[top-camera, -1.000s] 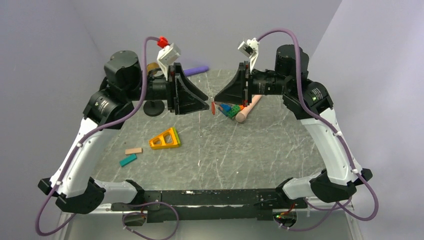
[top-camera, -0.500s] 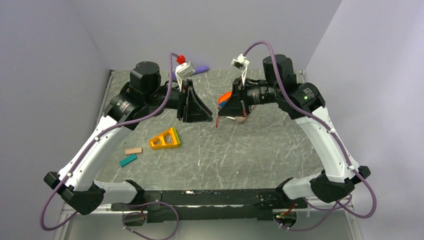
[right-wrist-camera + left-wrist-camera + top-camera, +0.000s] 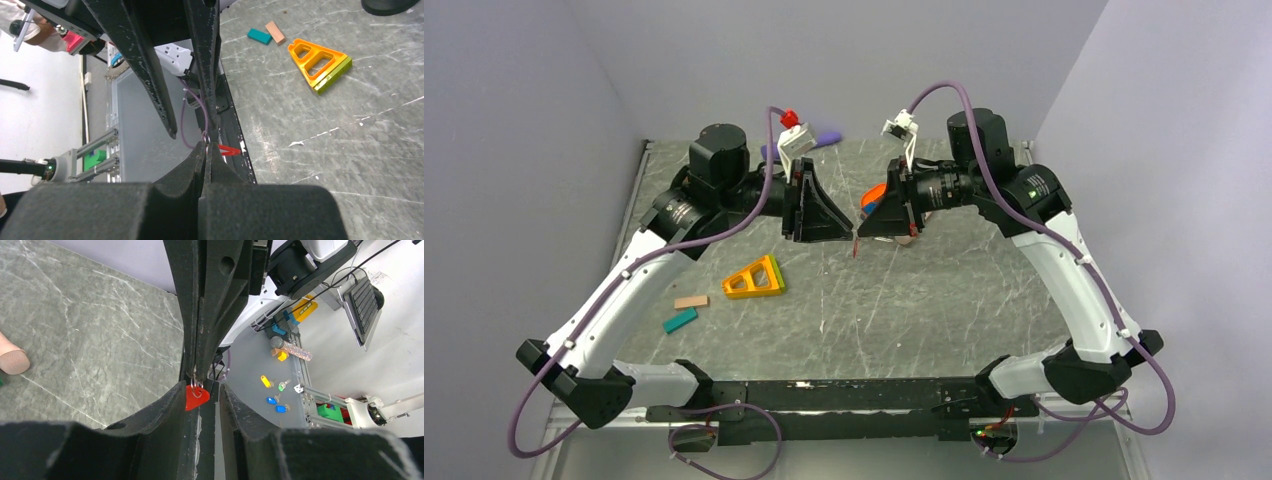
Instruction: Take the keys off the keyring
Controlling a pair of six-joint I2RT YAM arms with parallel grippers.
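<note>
The key is a small red tag (image 3: 855, 247) hanging from a thin metal keyring (image 3: 194, 383) above the table's middle back. My right gripper (image 3: 861, 232) is shut on the keyring (image 3: 205, 136), with the red tag (image 3: 229, 149) sticking out edge-on just past its tips. My left gripper (image 3: 848, 236) faces it tip to tip and is open. In the left wrist view the red tag (image 3: 196, 396) sits between the left gripper's (image 3: 202, 388) two fingertips, against the left one.
An orange triangle with a green edge (image 3: 755, 278), a tan block (image 3: 691, 301) and a teal block (image 3: 680, 320) lie at the front left. A pale wooden peg (image 3: 908, 238) and an orange-and-blue piece (image 3: 873, 195) lie under the right wrist. A purple item (image 3: 824, 139) lies at the back.
Both grippers have come nearer and lower with their wrists turned. The left arm swung right, and its open jaws now straddle the red tag held by the right gripper.
</note>
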